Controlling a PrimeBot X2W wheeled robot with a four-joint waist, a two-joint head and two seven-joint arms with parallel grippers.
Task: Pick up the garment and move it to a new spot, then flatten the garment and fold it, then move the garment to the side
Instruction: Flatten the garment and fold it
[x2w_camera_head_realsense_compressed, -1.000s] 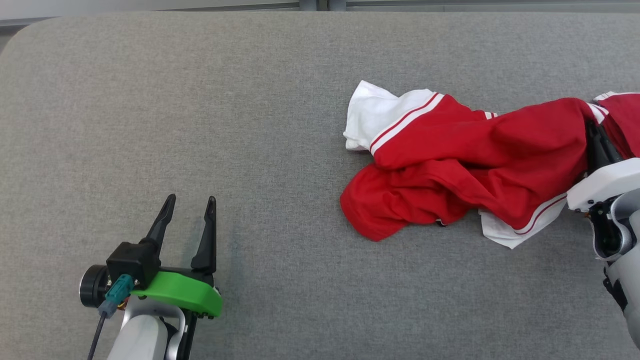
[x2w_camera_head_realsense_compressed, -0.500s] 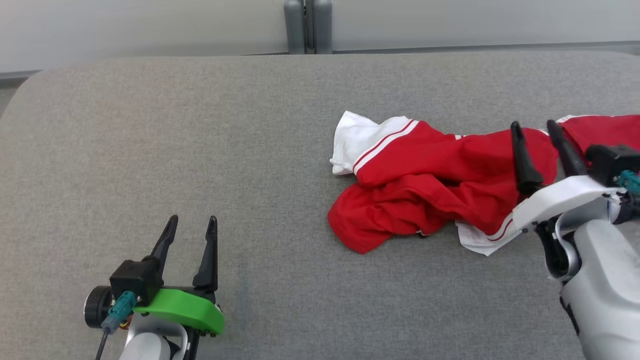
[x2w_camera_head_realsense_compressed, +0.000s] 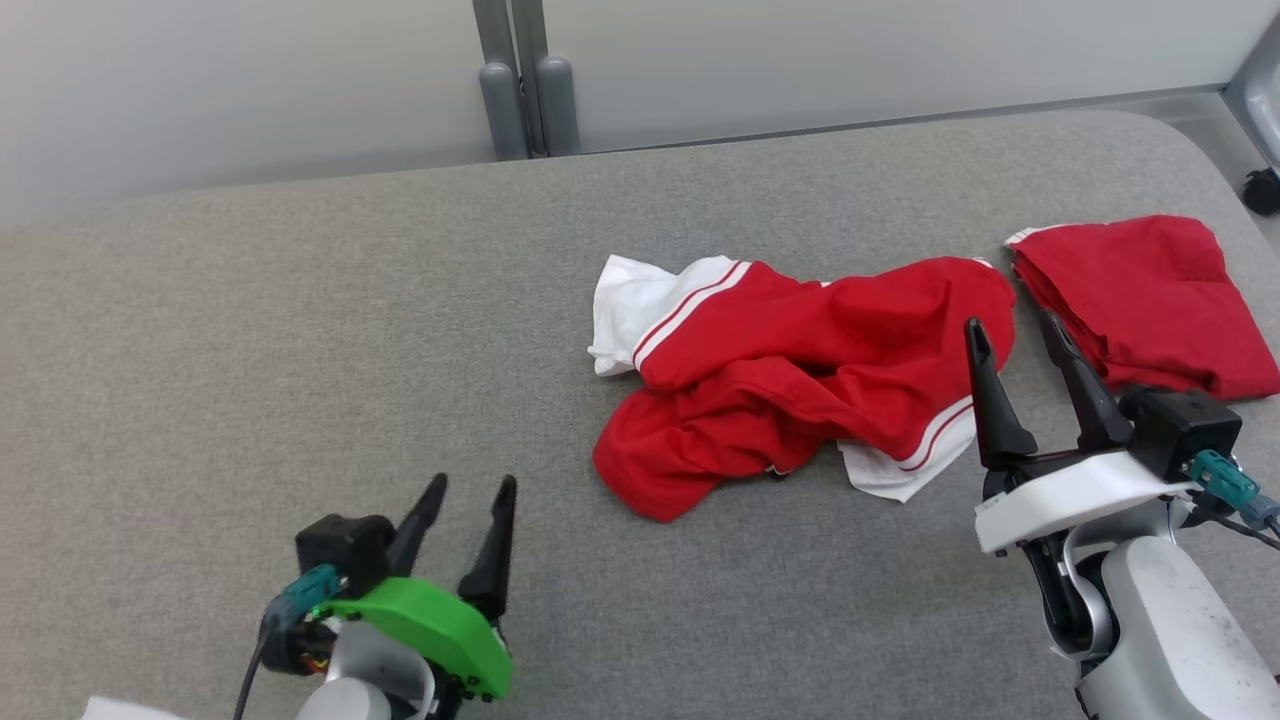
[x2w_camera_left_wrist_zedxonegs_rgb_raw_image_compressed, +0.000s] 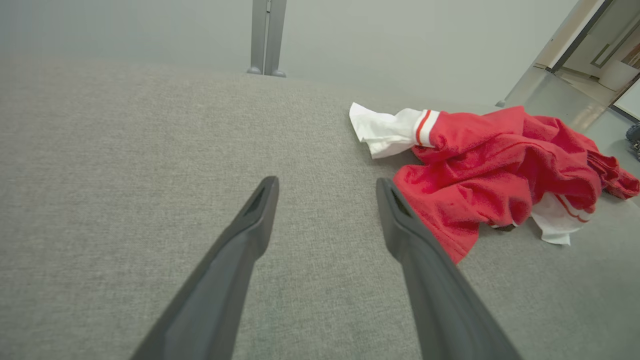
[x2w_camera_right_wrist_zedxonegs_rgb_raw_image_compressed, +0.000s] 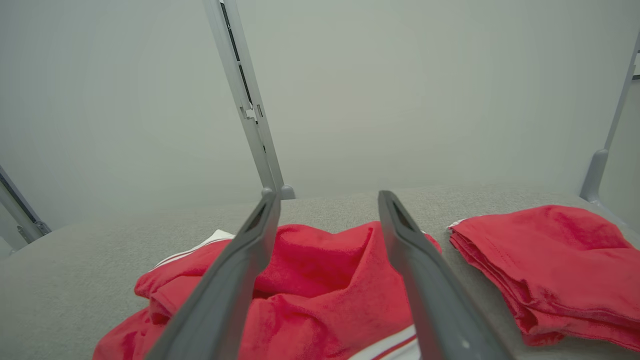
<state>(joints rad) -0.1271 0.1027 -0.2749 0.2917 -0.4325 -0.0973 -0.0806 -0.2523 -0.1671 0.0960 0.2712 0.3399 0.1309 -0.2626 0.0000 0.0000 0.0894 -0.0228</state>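
The crumpled red-and-white garment (x2w_camera_head_realsense_compressed: 790, 380) lay right of centre on the grey padded table (x2w_camera_head_realsense_compressed: 300, 330), near a folded red cloth (x2w_camera_head_realsense_compressed: 1140, 300). The right gripper (x2w_camera_head_realsense_compressed: 1012, 322) stood at the garment's right end, jaws wide, holding nothing. The left gripper (x2w_camera_head_realsense_compressed: 473, 482) stood well apart, jaws wide and empty.
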